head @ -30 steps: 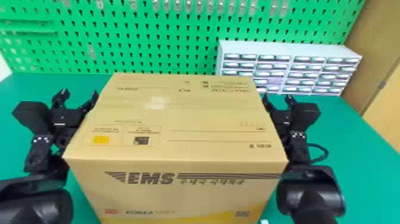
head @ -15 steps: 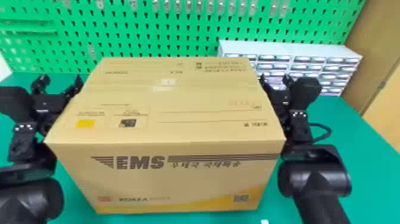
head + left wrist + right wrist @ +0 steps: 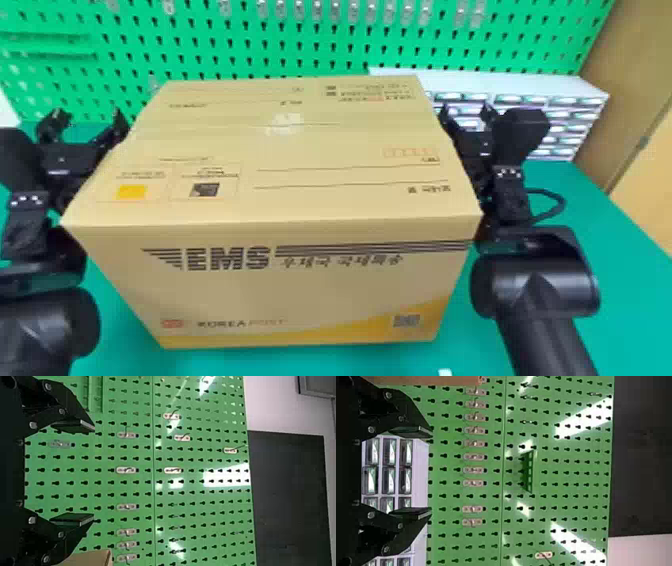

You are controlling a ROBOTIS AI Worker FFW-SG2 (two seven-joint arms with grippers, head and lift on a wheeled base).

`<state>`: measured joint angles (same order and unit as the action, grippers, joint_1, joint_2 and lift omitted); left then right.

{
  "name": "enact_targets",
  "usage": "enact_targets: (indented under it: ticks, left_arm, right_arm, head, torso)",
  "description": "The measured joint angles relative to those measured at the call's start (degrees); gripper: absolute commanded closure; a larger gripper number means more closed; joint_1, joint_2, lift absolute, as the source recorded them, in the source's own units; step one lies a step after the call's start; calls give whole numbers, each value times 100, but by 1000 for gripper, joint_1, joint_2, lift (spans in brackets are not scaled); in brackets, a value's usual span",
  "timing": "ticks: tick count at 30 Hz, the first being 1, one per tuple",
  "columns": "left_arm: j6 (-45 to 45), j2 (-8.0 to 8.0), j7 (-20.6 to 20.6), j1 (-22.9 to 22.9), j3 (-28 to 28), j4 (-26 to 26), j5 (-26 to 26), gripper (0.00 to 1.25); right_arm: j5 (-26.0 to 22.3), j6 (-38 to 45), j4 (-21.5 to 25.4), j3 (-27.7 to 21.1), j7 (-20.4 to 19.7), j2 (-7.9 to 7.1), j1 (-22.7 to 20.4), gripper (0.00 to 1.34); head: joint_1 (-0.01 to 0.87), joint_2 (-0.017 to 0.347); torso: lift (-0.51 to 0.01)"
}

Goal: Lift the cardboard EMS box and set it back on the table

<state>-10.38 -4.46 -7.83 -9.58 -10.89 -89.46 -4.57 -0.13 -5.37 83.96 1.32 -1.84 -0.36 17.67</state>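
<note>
The cardboard EMS box [image 3: 280, 290] is held up level between the two arms, its taped top facing up and its printed side towards me. Against its left side is my left gripper [image 3: 87, 122], and against its right side my right gripper [image 3: 467, 117]; both point forward. In the left wrist view, the left gripper [image 3: 93, 472] has its fingers apart with nothing between them, beside an edge of the box [image 3: 89, 558]. The right gripper [image 3: 431, 473] likewise stands open and unfilled in the right wrist view, near the box's edge [image 3: 423, 380].
Below and around the box is the green table [image 3: 615, 280]. A green pegboard [image 3: 210, 45] with metal hooks stands behind. At the back right is a white rack of small drawers [image 3: 575, 95], behind the right gripper. A small white object [image 3: 444, 372] lies at the near edge.
The box has risen from lower down, drifting slightly left at first, and its lower front edge has come into sight. Both arms have moved up with it, their grippers staying at its sides.
</note>
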Motion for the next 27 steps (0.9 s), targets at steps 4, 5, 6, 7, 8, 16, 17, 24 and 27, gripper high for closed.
enact_targets:
  ticks: [4, 5, 6, 7, 8, 16, 17, 24, 27]
  left_arm:
    - [0, -1, 1, 0, 0, -1, 0, 461]
    - [1, -1, 1, 0, 0, -1, 0, 460]
    - [1, -1, 1, 0, 0, -2, 0, 461]
    - [1, -1, 1, 0, -1, -2, 0, 460]
    - [1, -1, 1, 0, -1, -2, 0, 460]
    - [1, -2, 3, 0, -16, -2, 0, 460]
    - [1, -2, 6, 0, -19, -2, 0, 460]
    - [1, -2, 10, 0, -27, -2, 0, 460]
    - [1, -2, 10, 0, -27, -2, 0, 460]
  right_arm:
    - [9, 1, 5, -4, 0, 1, -8, 562]
    - [10, 1, 5, -6, 0, 1, -8, 562]
    - [12, 1, 6, -7, 0, 1, -9, 562]
    - [13, 1, 6, -8, 0, 1, -9, 562]
    - [13, 1, 6, -8, 0, 1, -9, 562]
    - [13, 10, 6, -22, 0, 2, -10, 562]
    - [13, 12, 6, -24, 0, 2, -10, 562]
    - [12, 14, 6, -27, 0, 2, -10, 561]
    - [7, 14, 6, -27, 0, 2, -10, 562]
  head:
    - [678, -14]
    - [678, -14]
    - [678, -14]
    - [678, -14]
    - [678, -14]
    - [678, -14]
    - [678, -14]
    - [678, -14]
    - [678, -14]
  torso:
    - [-95]
    - [-95]
    - [-95]
    - [-95]
    - [-95]
    - [-95]
    - [-95]
    - [-95]
    - [-95]
